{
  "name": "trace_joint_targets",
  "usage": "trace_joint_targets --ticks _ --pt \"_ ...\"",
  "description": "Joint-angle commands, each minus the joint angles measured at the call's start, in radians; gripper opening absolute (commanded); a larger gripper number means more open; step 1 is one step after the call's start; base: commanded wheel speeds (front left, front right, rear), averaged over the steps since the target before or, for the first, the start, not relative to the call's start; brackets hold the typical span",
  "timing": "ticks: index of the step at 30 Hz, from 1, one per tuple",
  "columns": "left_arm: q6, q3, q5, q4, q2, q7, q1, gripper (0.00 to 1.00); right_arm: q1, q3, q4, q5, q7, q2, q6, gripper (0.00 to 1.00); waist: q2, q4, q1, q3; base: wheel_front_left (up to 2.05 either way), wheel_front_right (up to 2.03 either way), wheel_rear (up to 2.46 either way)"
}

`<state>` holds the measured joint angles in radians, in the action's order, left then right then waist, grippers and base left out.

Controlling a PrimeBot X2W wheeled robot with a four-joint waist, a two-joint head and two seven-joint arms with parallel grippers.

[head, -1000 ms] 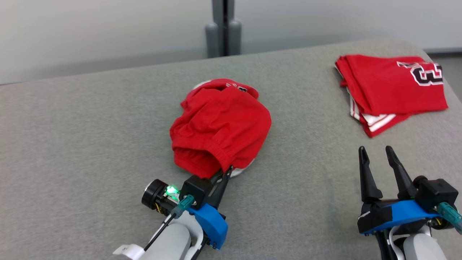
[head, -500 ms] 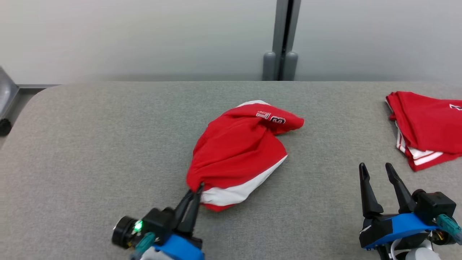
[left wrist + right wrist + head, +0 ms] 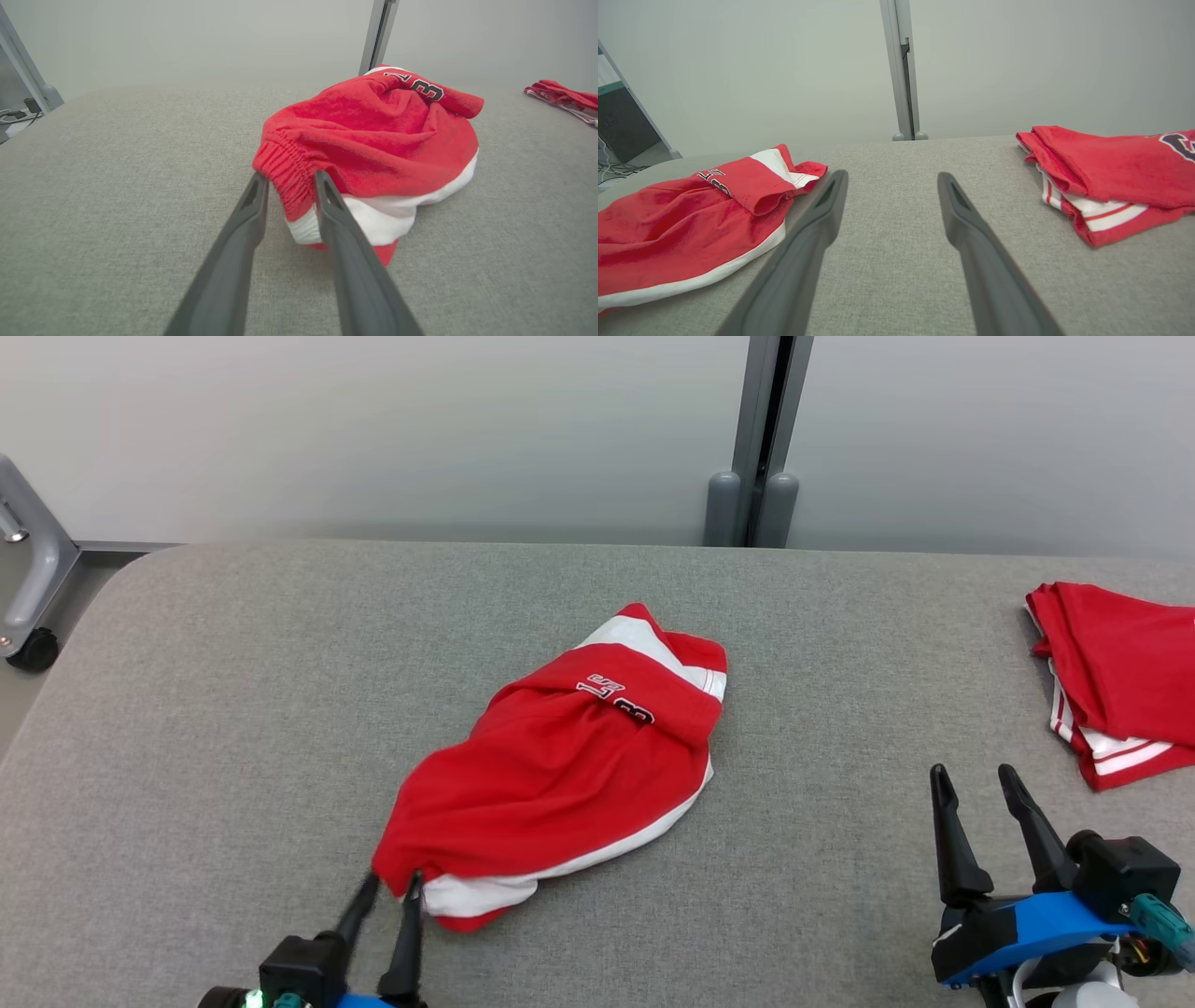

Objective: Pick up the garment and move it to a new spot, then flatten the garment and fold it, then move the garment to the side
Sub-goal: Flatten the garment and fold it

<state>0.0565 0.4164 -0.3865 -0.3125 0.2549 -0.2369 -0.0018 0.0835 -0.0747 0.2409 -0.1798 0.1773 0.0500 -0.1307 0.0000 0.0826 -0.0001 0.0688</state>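
Two red pieces lie on the grey worktop (image 3: 233,709) before you. The crumpled garment (image 3: 560,765) sits about mid-worktop, a rumpled red mound with a white band along its near edge and a dark-outlined number print (image 3: 627,702) on the fold at its far end. Its near-left corner, the ribbed waistband, points at your left hand (image 3: 392,882). That hand is at the lower left of the head view, low at the cloth's corner, and its two fingers stand parted rather than clamped. In the left wrist view the waistband lies right between the fingertips (image 3: 254,196) (it fills most of the gap). You cannot quite tell whether the tips touch the fabric, but it looks slack, not pinched, with the garment resting on the worktop.

Your right hand (image 3: 971,773) sits at the lower right, fingers spread wide and grasping nothing, bare worktop between them. Farther out and to its right, at the worktop's right end, lies the folded garment (image 3: 1120,663), red with white stripes at its near side, well apart from the crumpled one. Behind the worktop a grey post (image 3: 766,429) rises against the pale wall, and a castor-footed metal frame (image 3: 28,579) stands off the left end.
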Motion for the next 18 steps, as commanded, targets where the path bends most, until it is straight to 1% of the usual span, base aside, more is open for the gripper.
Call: trace_joint_targets --ticks 1,7,13,18 --pt "0.010 -0.010 0.007 0.010 0.000 -0.010 -0.015 1.00 -0.004 -0.004 0.001 0.000 -0.003 0.001 0.000 1.00 0.0000 0.000 0.0001 -0.002 0.00 0.00 0.00" --pt "0.040 -0.057 0.038 0.076 -0.006 -0.028 -0.026 1.00 -0.005 -0.014 0.002 0.005 -0.004 0.001 0.000 1.00 0.0000 0.003 0.0001 -0.008 0.00 0.00 0.00" --pt "0.079 -0.156 0.097 0.211 -0.030 -0.029 0.003 1.00 -0.004 -0.010 0.005 0.000 -0.003 0.001 0.000 1.00 0.0000 0.000 0.0001 -0.014 0.00 0.00 0.00" --pt "0.091 -0.242 0.145 0.256 -0.050 -0.029 0.023 1.00 0.001 -0.016 0.006 -0.001 0.000 0.001 0.000 1.00 0.0000 -0.011 0.0001 -0.014 0.00 0.00 0.00"
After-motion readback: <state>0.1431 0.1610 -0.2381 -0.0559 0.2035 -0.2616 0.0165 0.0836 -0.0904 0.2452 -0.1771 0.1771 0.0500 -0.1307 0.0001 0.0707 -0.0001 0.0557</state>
